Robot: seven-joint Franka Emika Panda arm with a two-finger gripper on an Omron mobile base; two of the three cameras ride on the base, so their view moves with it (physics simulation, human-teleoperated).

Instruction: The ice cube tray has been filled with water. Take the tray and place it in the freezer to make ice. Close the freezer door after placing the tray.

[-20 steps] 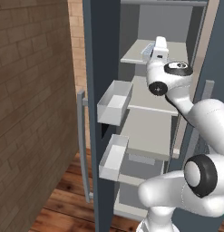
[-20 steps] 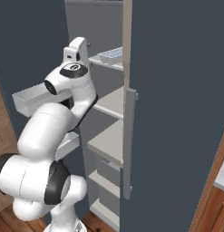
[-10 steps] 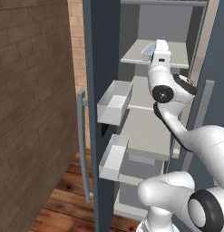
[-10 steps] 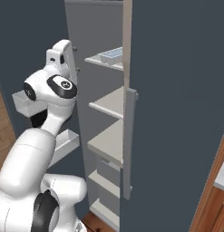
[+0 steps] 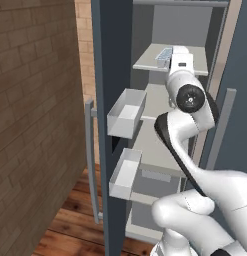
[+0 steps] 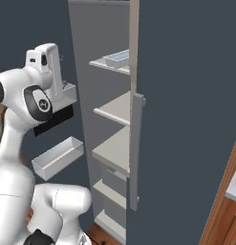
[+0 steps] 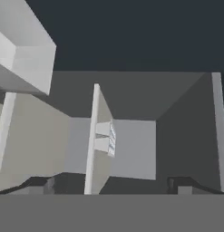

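The ice cube tray (image 5: 164, 54) lies on the upper shelf inside the freezer (image 5: 160, 100), its small cells pale blue with water. It also shows on that shelf as the tray (image 6: 117, 58) and, rolled sideways and small, as the tray (image 7: 107, 138). The freezer door (image 5: 112, 75) stands wide open at the left. My gripper (image 7: 111, 186) is open, its fingertips (image 7: 41, 183) far apart with nothing between them. It points at the shelf from a distance in front of the tray.
Two pale grey bins (image 5: 127, 112) (image 5: 125, 172) hang on the open door, and a long bar handle (image 5: 91, 165) runs down its outer edge. A brick wall (image 5: 35, 125) is at the left. The neighbouring dark door (image 6: 186, 119) with its handle (image 6: 137, 148) is at the right.
My hand has drawn back out of the freezer, away from the shelf, while the arm's elbow swung round. The tray has stayed on the upper shelf. The jaws have stayed open.
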